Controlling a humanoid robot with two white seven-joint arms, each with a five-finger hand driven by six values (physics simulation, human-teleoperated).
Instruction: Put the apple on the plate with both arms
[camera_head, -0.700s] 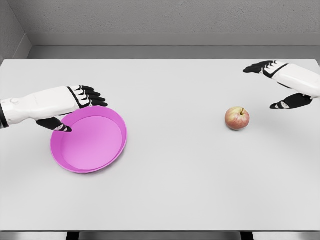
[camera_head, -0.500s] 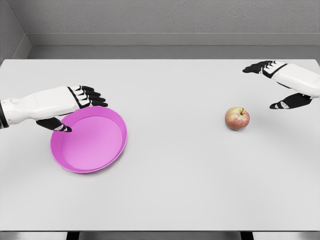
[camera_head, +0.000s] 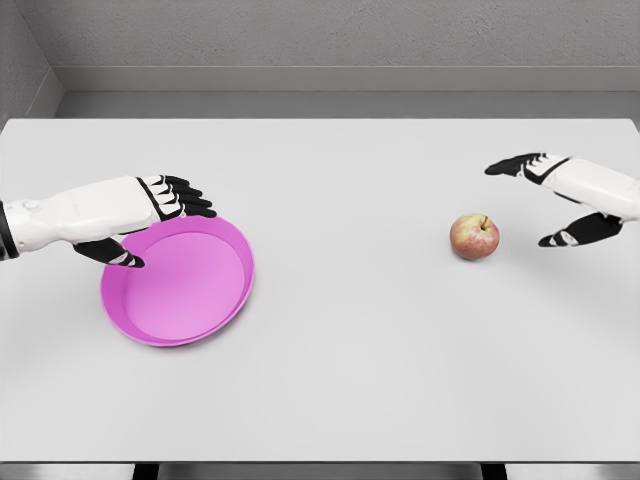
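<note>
A red-and-yellow apple (camera_head: 474, 237) rests upright on the white table, right of centre. A shallow pink plate (camera_head: 180, 282) lies on the table at the left. My left hand (camera_head: 155, 222) hovers over the plate's far left rim, fingers spread and thumb pointing down toward the rim, holding nothing. My right hand (camera_head: 535, 200) is just right of the apple, open, with its fingers above and its thumb below at apple height. A small gap separates it from the apple.
The white table (camera_head: 340, 360) stretches wide between plate and apple and down to its front edge. A grey wall runs behind the far edge.
My right hand has dropped lower and nearer the apple's level. The left hand has stayed almost where it was over the plate's rim. Apple and plate have not moved.
</note>
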